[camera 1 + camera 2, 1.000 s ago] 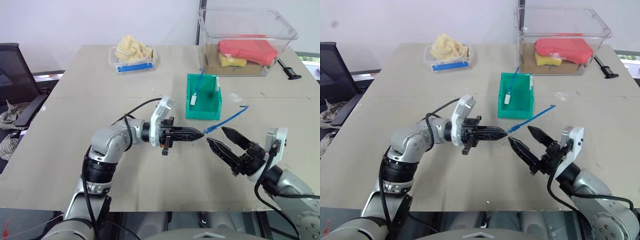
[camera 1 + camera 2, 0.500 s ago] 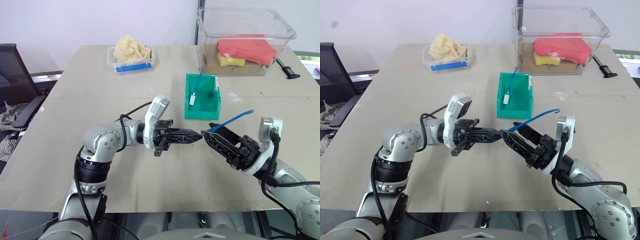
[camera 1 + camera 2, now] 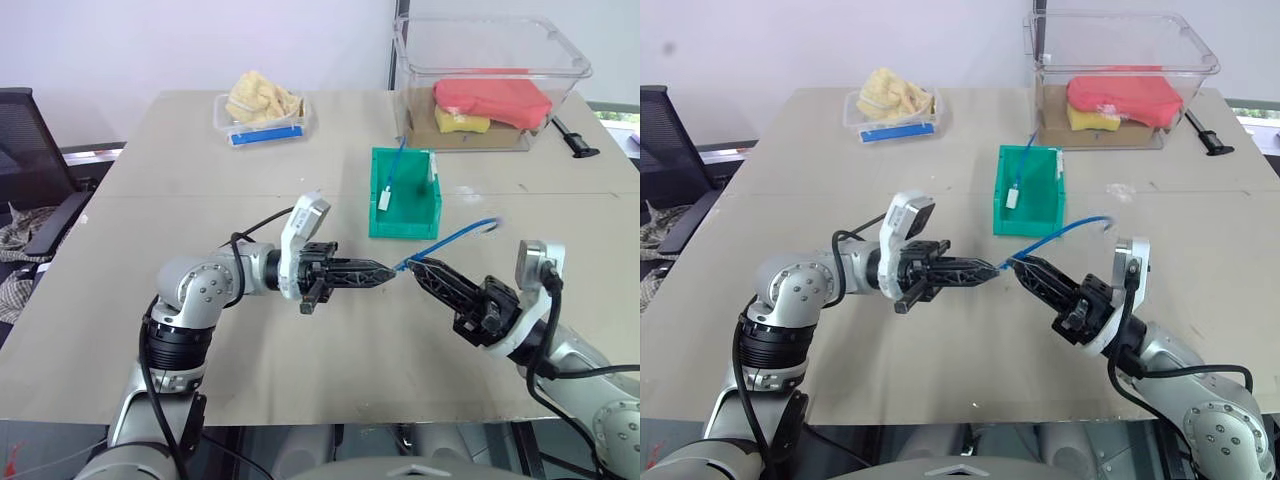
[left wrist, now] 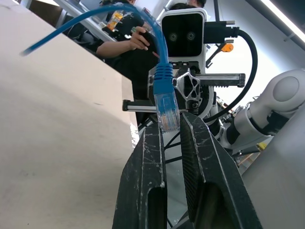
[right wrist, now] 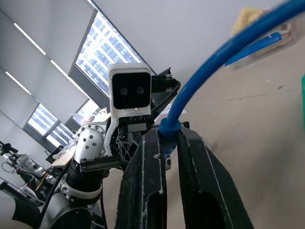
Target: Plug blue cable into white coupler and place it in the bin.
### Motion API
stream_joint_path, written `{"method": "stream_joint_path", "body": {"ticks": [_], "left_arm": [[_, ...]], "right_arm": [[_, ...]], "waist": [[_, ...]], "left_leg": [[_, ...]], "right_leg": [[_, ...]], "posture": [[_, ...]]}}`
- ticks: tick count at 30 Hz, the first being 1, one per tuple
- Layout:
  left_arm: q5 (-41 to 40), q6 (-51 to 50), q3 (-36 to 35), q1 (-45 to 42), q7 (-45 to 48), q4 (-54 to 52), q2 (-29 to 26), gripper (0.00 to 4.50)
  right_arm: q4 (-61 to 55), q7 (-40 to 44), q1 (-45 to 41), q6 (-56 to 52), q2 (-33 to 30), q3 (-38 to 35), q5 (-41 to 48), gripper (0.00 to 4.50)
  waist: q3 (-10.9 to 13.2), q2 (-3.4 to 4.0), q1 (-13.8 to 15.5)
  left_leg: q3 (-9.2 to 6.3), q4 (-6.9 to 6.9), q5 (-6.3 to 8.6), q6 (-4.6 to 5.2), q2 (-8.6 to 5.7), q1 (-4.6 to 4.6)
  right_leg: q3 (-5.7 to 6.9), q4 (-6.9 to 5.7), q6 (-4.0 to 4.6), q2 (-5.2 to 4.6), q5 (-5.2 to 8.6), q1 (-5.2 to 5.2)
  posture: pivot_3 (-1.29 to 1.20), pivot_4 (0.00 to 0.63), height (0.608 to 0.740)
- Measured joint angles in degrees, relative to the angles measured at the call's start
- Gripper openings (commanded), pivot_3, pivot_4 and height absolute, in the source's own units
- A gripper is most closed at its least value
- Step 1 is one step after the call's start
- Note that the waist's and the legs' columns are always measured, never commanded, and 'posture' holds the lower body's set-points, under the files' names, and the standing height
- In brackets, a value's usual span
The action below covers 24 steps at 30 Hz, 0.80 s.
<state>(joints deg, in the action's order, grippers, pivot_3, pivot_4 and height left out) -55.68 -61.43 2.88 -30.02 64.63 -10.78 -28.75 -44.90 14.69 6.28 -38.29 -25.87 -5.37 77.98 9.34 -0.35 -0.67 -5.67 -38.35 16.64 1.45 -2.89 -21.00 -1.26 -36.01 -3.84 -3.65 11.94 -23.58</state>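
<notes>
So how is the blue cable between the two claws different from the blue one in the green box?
The thin blue cable arches in mid-air, gripped by the left claw and right claw; the straighter blue cord rests in the green plastic bin. The held cable ends in a clear plug, the binned cord in a white block. Both are thin and bright blue.
</notes>
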Motion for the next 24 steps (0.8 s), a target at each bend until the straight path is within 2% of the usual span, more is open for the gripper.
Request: {"method": "stream_joint_path", "body": {"ticks": [11, 13, 14, 16, 18, 20, 24], "left_arm": [[0.3, 1.8, 0.3, 1.3, 0.2, -0.4, -0.1, 0.0], [0.4, 2.0, 0.3, 1.5, 0.1, -0.4, -0.2, 0.92], [0.4, 2.1, 0.3, 1.6, 0.0, -0.6, -0.2, 1.2], [0.4, 2.3, 0.0, 1.9, -0.7, -1.8, -0.2, 2.27], [0.5, 3.1, -0.7, 2.2, -1.8, -2.1, -0.3, 3.16], [3.1, 6.3, -1.5, 4.8, -2.8, -3.6, -2.6, 4.16], [12.3, 15.9, -3.0, 11.5, -4.0, -4.3, -8.2, 4.16]], "right_arm": [[1.0, 0.8, -0.2, 0.4, -0.8, 0.9, 1.0, 0.03], [1.2, 0.9, -0.3, 0.5, -0.8, 1.0, 1.0, 0.0], [1.2, 1.0, -0.5, 0.6, -0.8, 1.3, 1.0, 0.0], [1.4, 1.0, -0.5, 0.6, -0.8, 1.7, 0.8, 0.0], [1.9, 1.0, -0.6, 0.8, -0.8, 1.9, 0.5, 0.0], [2.6, 1.3, -0.7, 1.2, -0.8, 1.9, -0.8, 0.0], [3.9, 2.8, -0.6, 2.5, -0.8, 1.7, -4.0, 0.0]], "waist": [[0.0, 0.0, 0.0], [0.0, 0.0, 0.0], [0.0, 0.0, 0.0], [0.0, 0.0, 0.0], [0.0, 0.0, 0.0], [0.0, 0.0, -0.3], [0.0, 0.04, -0.1]], "left_leg": [[0.0, 0.01, 0.0, 0.0, 0.0, 0.0], [0.0, 0.01, 0.0, 0.0, 0.0, 0.0], [0.0, 0.01, 0.0, 0.0, 0.0, 0.0], [0.0, 0.01, 0.0, 0.01, 0.01, -0.01], [0.0, 0.01, 0.0, 0.0, 0.01, -0.01], [0.07, 0.07, 0.0, 0.0, 0.02, 0.04], [0.17, 0.17, 0.0, -0.01, 0.07, 0.08]], "right_leg": [[-0.01, 0.0, 0.0, 0.0, 0.0, -0.01], [-0.01, 0.0, 0.0, 0.0, 0.0, -0.01], [-0.01, 0.0, 0.0, 0.0, 0.0, -0.01], [-0.01, 0.01, 0.0, 0.0, 0.0, -0.01], [-0.01, 0.02, 0.0, -0.01, 0.0, -0.01], [-0.11, 0.02, 0.01, 0.01, 0.0, -0.04], [-0.2, 0.02, 0.02, 0.04, 0.01, -0.1]], "posture": [[0.0, 0.15, 0.739], [0.0, 0.15, 0.739], [0.0, 0.15, 0.739], [0.0, 0.15, 0.739], [0.0, 0.15, 0.739], [0.0, 0.15, 0.739], [0.0, 0.15, 0.739]]}}
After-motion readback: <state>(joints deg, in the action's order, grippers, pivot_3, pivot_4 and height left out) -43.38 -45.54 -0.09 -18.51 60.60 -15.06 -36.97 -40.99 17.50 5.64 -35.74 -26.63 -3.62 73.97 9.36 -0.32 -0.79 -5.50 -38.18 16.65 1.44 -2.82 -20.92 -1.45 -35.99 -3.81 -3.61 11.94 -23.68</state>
